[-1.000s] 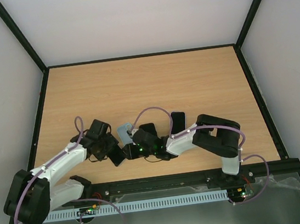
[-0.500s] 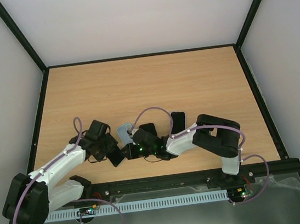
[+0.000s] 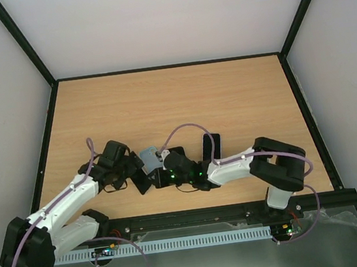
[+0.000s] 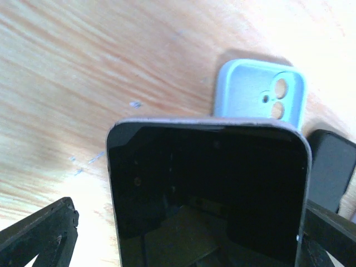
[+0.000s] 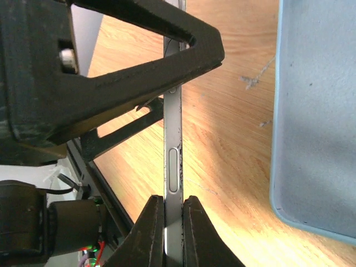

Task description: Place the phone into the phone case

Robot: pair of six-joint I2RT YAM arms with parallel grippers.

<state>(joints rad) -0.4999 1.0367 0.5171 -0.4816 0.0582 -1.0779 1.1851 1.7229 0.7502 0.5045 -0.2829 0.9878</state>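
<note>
My right end effector point(image 5: 173, 211) gripped the black, silver-edged smartphone point(image 4: 208, 189). The left end effector point(image 4: 192, 214) stood released around it, near the pale-blue silicone phone case point(image 4: 253, 94).

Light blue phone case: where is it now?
The light blue case lies flat on the wooden table, left of centre in the top view, just beyond the dark phone.

my right gripper point(image 5: 172, 236) pinches the thin silver-edged phone point(image 5: 173, 167) edge-on, just below its long side button. the black left gripper point(image 5: 122, 83) meets it higher up; the pale blue phone case point(image 5: 317, 111) lies right.
</note>
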